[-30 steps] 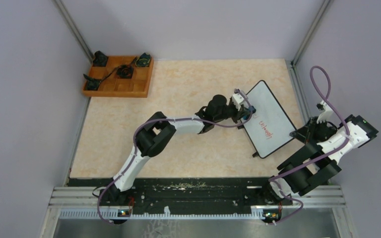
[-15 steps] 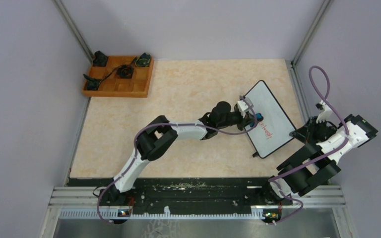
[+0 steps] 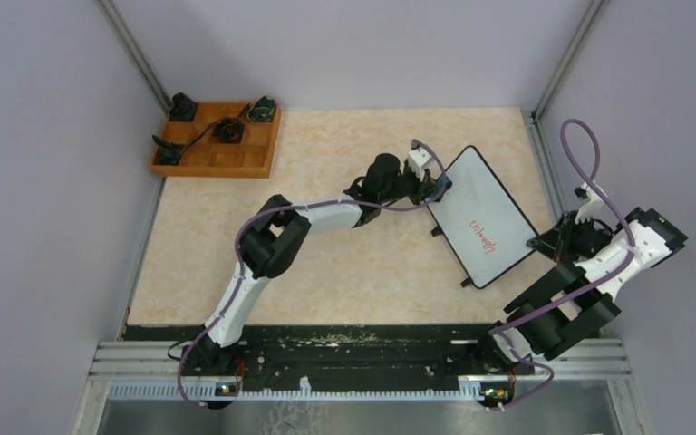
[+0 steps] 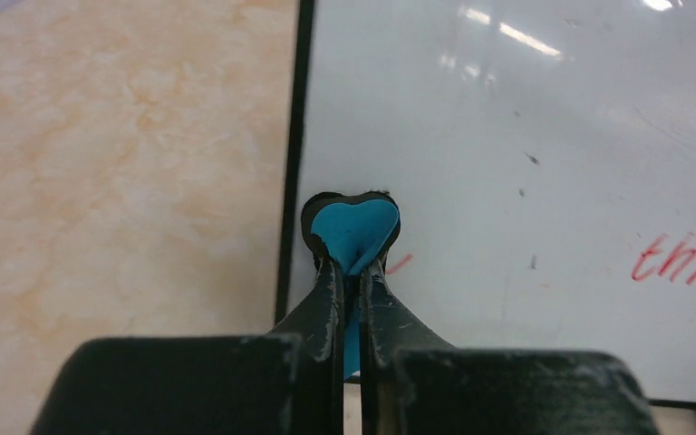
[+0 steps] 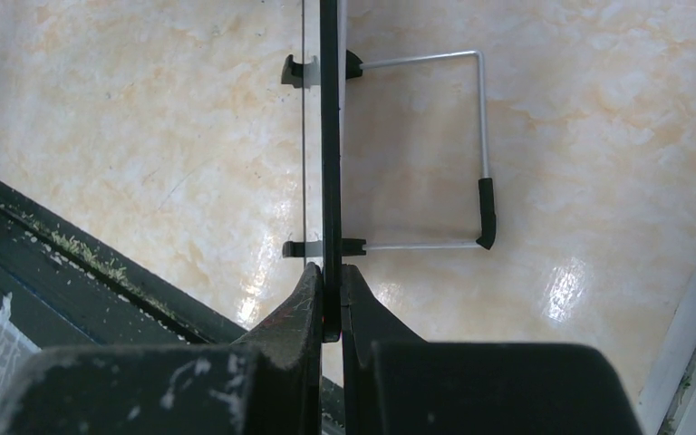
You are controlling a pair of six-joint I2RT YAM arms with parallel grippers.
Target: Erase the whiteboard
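The whiteboard (image 3: 485,213) stands tilted at the table's right, with red handwriting (image 3: 480,238) on its lower half. My left gripper (image 3: 437,186) is shut on a small blue eraser (image 4: 355,232). The eraser is pressed on the whiteboard (image 4: 526,136) just inside its black left frame, and a short red mark (image 4: 400,264) lies beside it. More red handwriting (image 4: 680,258) lies off to the right. My right gripper (image 5: 330,272) is shut on the whiteboard's black edge (image 5: 329,136), seen edge-on, at its near right corner (image 3: 536,243).
A wooden tray (image 3: 256,160) with black parts sits at the far left corner. The board's wire stand (image 5: 482,136) sticks out behind it over the table. Grey walls close in on the left and right. A black rail (image 3: 362,343) runs along the near edge.
The left gripper, still shut on the eraser, slid a little right on the board, then drew back up and left to the board's far-left edge. The right gripper kept its hold.
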